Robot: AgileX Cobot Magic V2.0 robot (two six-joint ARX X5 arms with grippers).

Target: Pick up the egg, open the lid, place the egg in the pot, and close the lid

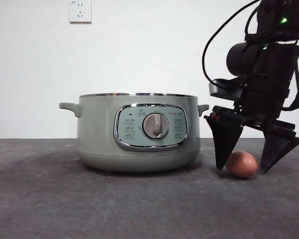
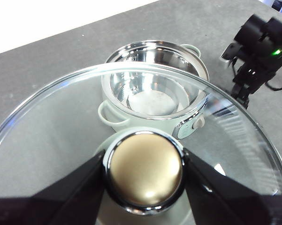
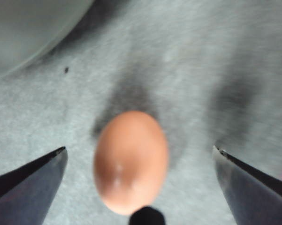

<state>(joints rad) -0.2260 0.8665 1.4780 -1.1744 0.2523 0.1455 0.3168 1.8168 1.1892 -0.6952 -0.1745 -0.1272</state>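
The right gripper point(image 1: 243, 168) is wide open, straddling the egg point(image 1: 241, 164), which sits right between the tips, long axis running square to the line between them. Meanwhile the left gripper point(image 2: 144, 174) is clamped on the lid point(image 2: 51, 136) knob, holding it above the open pot point(image 2: 155, 93).

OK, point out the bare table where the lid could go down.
Bare table lies open on the side of the pot away from the egg, and in front of the pot. Crowded: the right pincer straddles the egg. The left pincer holds the lid.
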